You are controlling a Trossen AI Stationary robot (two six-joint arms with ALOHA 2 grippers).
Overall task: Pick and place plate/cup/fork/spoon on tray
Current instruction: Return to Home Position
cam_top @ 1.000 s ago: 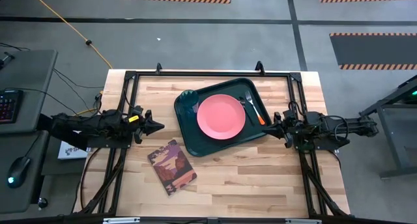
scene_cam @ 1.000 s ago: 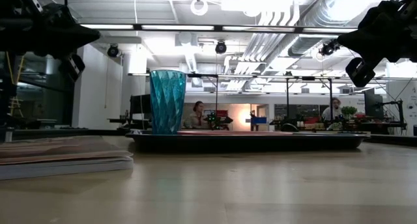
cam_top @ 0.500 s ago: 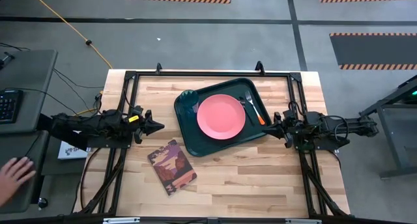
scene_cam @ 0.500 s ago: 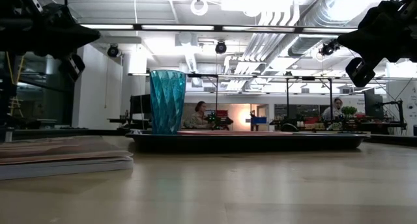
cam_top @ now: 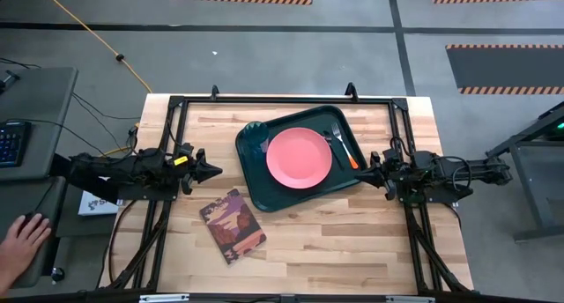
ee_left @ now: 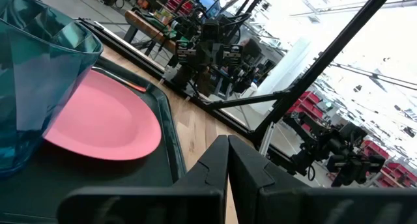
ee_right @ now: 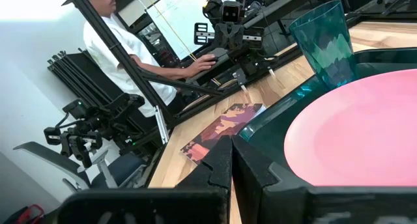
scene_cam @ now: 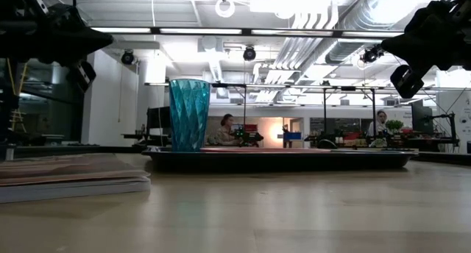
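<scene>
The dark green tray (cam_top: 256,190) lies on the far middle of the table. On it lie the salmon-pink plate (cam_top: 300,156) and the orange-handled fork (cam_top: 347,151), with a thin dark spoon (cam_top: 332,139) beside the fork. The teal cup (cam_top: 256,137) stands upright in the tray's left corner. My left gripper (cam_top: 217,171) is shut and empty, left of the tray and above the table. My right gripper (cam_top: 365,172) is shut and empty at the tray's right near corner. The wrist views show each pair of fingers closed together: left (ee_left: 228,152), right (ee_right: 232,152).
A book with a maroon patterned cover (cam_top: 233,225) lies flat on the table, near and left of the tray. A black frame runs around the table top. A person's hand (cam_top: 19,245) rests on a side desk beyond the table's left edge. People show in the room behind.
Both arms have kept still. A person's hand has come onto the mouse on the side desk left of the table.
</scene>
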